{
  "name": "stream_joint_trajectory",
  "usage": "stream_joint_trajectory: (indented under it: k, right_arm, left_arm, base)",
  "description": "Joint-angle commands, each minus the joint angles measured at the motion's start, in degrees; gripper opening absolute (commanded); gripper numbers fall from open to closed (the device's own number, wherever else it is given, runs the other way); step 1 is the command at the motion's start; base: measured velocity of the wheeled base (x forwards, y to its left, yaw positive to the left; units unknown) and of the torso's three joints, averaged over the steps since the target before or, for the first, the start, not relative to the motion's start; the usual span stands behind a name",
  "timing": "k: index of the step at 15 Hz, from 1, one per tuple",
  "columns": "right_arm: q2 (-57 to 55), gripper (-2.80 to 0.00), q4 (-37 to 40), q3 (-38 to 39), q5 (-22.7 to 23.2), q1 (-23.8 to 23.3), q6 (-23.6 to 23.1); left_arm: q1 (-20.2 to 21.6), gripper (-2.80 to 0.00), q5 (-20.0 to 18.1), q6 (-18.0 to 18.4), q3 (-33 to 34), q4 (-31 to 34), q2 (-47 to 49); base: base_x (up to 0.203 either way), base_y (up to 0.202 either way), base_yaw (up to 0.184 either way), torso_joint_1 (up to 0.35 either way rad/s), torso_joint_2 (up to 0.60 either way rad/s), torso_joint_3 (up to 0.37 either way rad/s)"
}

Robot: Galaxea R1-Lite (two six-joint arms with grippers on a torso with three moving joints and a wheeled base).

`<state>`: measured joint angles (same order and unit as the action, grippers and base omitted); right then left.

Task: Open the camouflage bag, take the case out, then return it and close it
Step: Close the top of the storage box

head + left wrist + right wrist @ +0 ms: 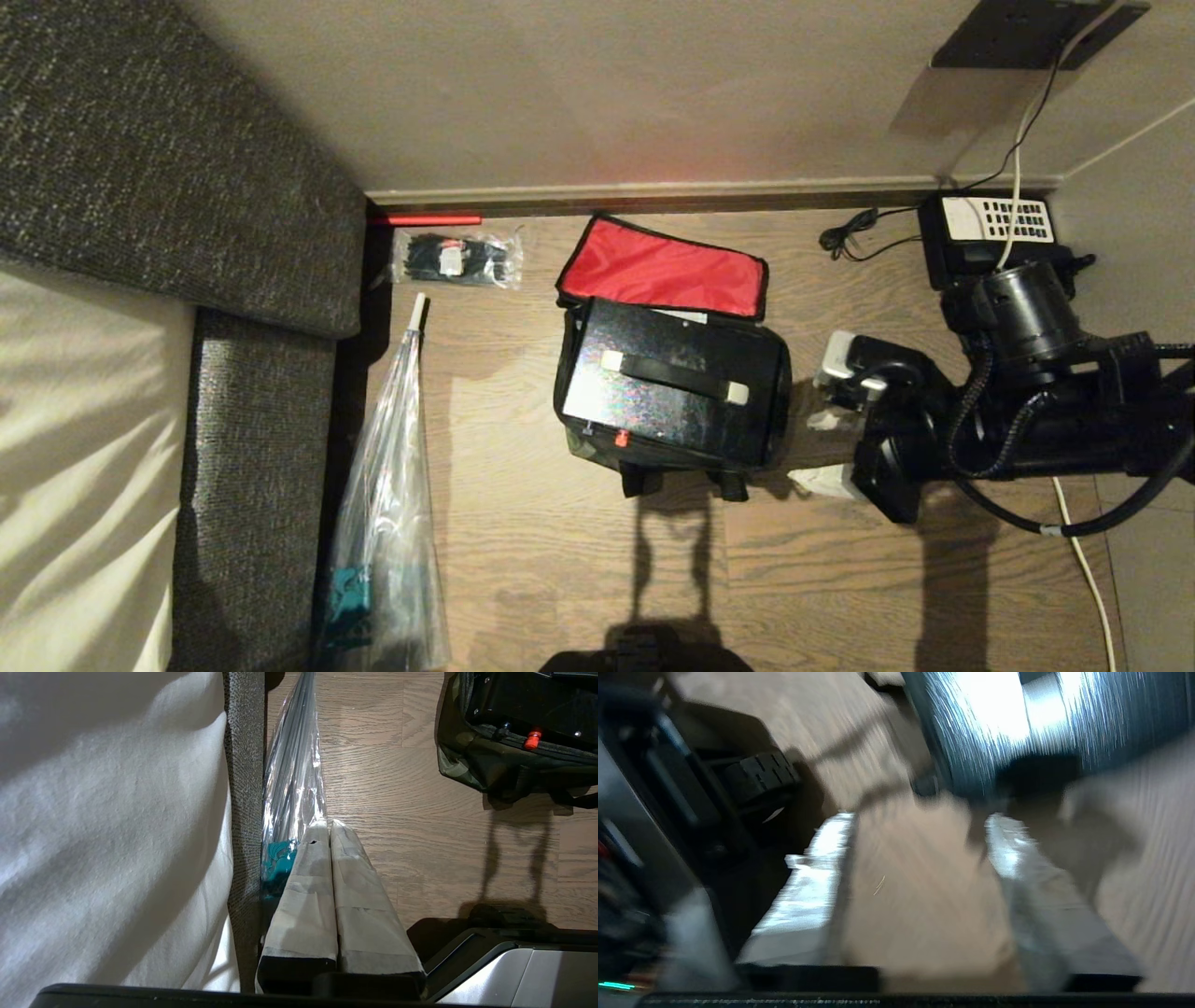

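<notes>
The camouflage bag (583,446) stands open on the wooden floor, its red-lined lid (663,266) flipped back toward the wall. The black case (653,373) sits inside it, handle (677,375) and red latch (621,438) showing on top. My right gripper (808,429) hovers just right of the bag, open, with only floor between its fingers (812,891). In the left wrist view the bag (467,760) and case (537,700) lie far off. My left gripper (327,828) is parked, shut and empty, beside the sofa.
A dark grey sofa (252,420) with a pale cover lines the left. A clear umbrella (392,467) lies along it. A clear plastic bag (456,259) of black items and a black telephone (994,233) with cables sit by the wall.
</notes>
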<state>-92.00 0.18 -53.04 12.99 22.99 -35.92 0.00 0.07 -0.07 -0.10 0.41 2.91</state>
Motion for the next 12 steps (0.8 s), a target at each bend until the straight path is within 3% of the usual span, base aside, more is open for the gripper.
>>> stream_joint_trajectory:
  k: [1,3,4,6,10,12]
  right_arm:
    - [3.2,-2.8,1.8,0.3,-10.0,-0.8,16.4]
    - [1.5,-2.8,2.4,0.2,-17.0,-0.9,31.6]
    - [-0.3,-2.8,2.4,-0.1,-19.9,-0.8,34.8]
    - [-2.1,-2.8,2.1,2.5,-20.2,-0.8,37.0]
    - [-8.2,-2.8,-4.8,0.9,-18.8,-0.3,55.2]
    - [-11.9,-2.8,-6.4,-3.5,-19.1,-0.3,57.9]
  left_arm:
    - [0.0,-2.8,0.0,0.0,0.0,0.0,-0.1]
    - [0.0,-2.8,0.0,0.0,0.0,0.0,-0.3]
    - [0.0,-2.8,0.0,0.0,0.0,0.0,-0.8]
    - [0.0,-2.8,0.0,0.0,0.0,0.0,-1.8]
    - [0.0,-2.8,0.0,0.0,0.0,0.0,-3.0]
    - [0.0,-2.8,0.0,0.0,0.0,0.0,-3.0]
  base:
    - [0.0,0.0,0.0,0.0,0.0,0.0]
    - [0.0,0.0,0.0,0.0,0.0,0.0]
    - [0.0,0.0,0.0,0.0,0.0,0.0]
    - [0.0,0.0,0.0,0.0,0.0,0.0]
    - [0.0,0.0,0.0,0.0,0.0,0.0]
    - [0.0,0.0,0.0,0.0,0.0,0.0]
